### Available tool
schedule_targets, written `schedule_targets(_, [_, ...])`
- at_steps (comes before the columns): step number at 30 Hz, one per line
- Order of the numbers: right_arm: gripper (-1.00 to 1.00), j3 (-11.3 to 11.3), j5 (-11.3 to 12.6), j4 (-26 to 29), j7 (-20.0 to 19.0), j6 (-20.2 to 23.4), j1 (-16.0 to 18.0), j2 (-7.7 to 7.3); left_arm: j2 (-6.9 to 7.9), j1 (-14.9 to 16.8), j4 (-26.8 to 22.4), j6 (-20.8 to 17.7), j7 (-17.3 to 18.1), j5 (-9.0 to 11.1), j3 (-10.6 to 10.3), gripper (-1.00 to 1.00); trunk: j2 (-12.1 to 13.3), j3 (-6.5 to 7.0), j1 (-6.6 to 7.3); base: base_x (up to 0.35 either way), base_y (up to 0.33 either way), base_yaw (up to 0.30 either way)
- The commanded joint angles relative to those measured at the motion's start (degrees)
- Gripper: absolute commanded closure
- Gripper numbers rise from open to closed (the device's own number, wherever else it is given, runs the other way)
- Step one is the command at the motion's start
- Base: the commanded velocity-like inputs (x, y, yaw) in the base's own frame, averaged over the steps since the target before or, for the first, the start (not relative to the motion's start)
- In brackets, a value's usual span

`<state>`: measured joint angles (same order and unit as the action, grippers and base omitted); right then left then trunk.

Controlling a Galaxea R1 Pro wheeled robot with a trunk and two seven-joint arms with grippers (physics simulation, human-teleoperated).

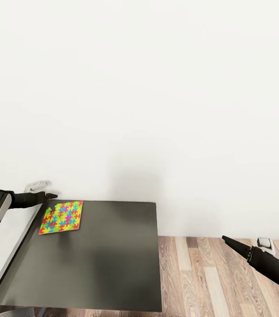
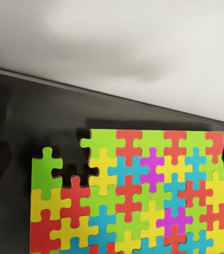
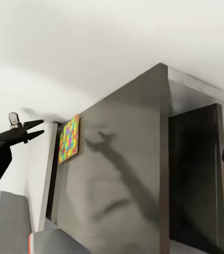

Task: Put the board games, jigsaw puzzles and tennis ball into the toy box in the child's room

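Dark cabinet top (image 1: 104, 259) holds one jigsaw puzzle (image 1: 62, 217) at its far wall-side corner. Left gripper (image 1: 51, 195), fingers wide open, hovers just beside it; grasping seemingly comes next. Right gripper (image 1: 225, 239): open and empty, off to the right.

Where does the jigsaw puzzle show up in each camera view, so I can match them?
Head view: the jigsaw puzzle lies at the lower left, on the far left corner of the dark grey cabinet top, just beside the left gripper.
Left wrist view: it covers the lower half, with a gap in one corner.
Right wrist view: a small strip left of centre.
Shared landmark: the dark cabinet top.
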<state>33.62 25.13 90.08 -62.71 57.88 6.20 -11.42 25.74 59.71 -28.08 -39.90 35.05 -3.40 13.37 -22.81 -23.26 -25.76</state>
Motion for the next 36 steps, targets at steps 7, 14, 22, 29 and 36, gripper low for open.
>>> schedule_targets(7, [-1.0,0.05,-0.08,0.01,-0.22,0.22,0.04,-0.01,-0.07,0.05,-0.04,-0.3,0.37,-0.37,0.35,-1.0,-0.1,-0.75,-0.03,0.0,0.0,0.0])
schedule_targets(14, [-1.0,0.05,-0.08,0.01,-0.22,0.22,0.04,-0.01,-0.06,0.04,-0.04,-0.27,0.37,-0.34,0.38,-1.0,-0.1,-1.4,-0.03,0.0,0.0,0.0])
schedule_targets(22, [-1.0,0.05,-0.08,0.01,-0.22,0.22,0.04,-0.01,0.02,0.05,-0.04,-0.27,0.37,-0.3,0.42,-1.0,-0.1,-2.15,-0.03,0.0,0.0,0.0])
schedule_targets(29, [-1.0,0.05,-0.08,0.01,-0.22,0.22,0.04,-0.01,0.01,0.03,-0.04,-0.2,0.37,-0.31,0.43,-1.0,-0.1,-2.8,-0.03,0.0,0.0,0.0])
schedule_targets(36, [-1.0,0.05,-0.08,0.01,-0.22,0.22,0.04,-0.01,-0.03,0.04,-0.04,-0.18,0.37,-0.29,0.46,-1.0,-0.1,-3.46,-0.03,0.0,0.0,0.0])
